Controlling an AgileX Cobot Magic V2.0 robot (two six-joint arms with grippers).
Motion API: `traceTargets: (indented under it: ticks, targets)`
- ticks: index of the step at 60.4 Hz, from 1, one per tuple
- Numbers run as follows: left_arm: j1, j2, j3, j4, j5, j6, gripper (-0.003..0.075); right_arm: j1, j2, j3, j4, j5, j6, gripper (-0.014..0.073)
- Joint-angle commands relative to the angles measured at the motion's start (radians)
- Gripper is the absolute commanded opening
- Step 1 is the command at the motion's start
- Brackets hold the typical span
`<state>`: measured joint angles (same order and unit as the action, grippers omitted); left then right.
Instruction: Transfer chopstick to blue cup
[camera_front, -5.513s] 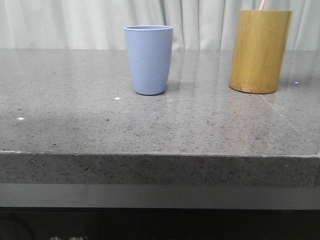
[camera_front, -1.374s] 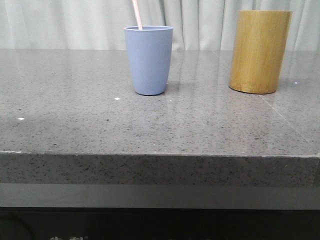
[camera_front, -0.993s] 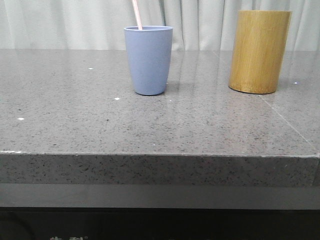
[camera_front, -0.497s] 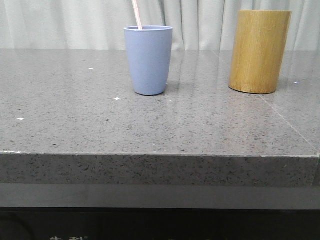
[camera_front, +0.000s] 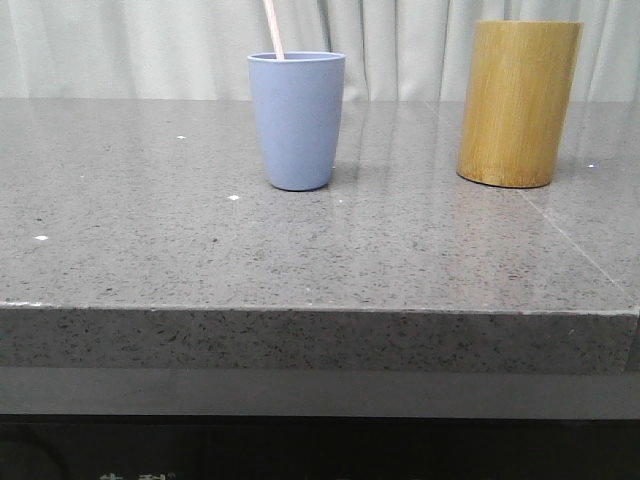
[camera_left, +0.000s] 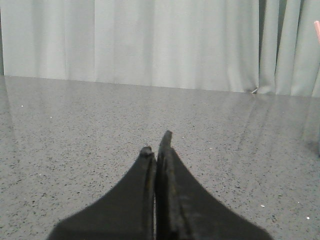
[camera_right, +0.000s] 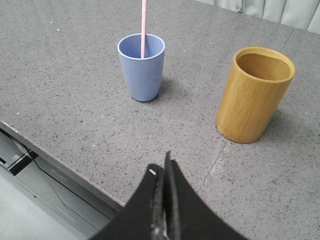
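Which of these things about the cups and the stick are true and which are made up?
1. The pink chopstick stands in the blue cup. True.
2. The bamboo holder has a chopstick in it. False: in the right wrist view its inside looks empty.
3. The right gripper is holding the chopstick. False: its jaws are shut on nothing, well away from both cups.
4. The bamboo holder is taller than the blue cup. True.
5. The blue cup has tipped over. False: it stands upright on the grey table.
6. The left gripper is shut and holds nothing. True.
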<state>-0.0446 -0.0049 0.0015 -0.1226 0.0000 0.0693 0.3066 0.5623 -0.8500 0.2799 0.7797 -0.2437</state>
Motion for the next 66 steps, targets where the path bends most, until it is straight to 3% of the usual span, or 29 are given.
traceTargets:
  ticks: [1, 10, 19, 66]
  targets:
    - [0.001, -0.024, 0.009, -0.017, -0.078, -0.01, -0.0019, -0.006, 0.003, -0.025, 0.005, -0.073, -0.005, -0.0067]
    - [0.001, -0.024, 0.009, -0.036, -0.081, -0.021, -0.0019, -0.006, 0.003, -0.025, 0.005, -0.073, -0.005, -0.0067]
    - [0.001, -0.024, 0.009, 0.063, -0.081, -0.103, -0.0019, -0.006, 0.003, -0.025, 0.005, -0.073, -0.005, -0.0067]
    - [0.001, -0.024, 0.009, 0.06, -0.081, -0.103, -0.0019, -0.006, 0.003, -0.025, 0.005, -0.073, -0.005, -0.0067]
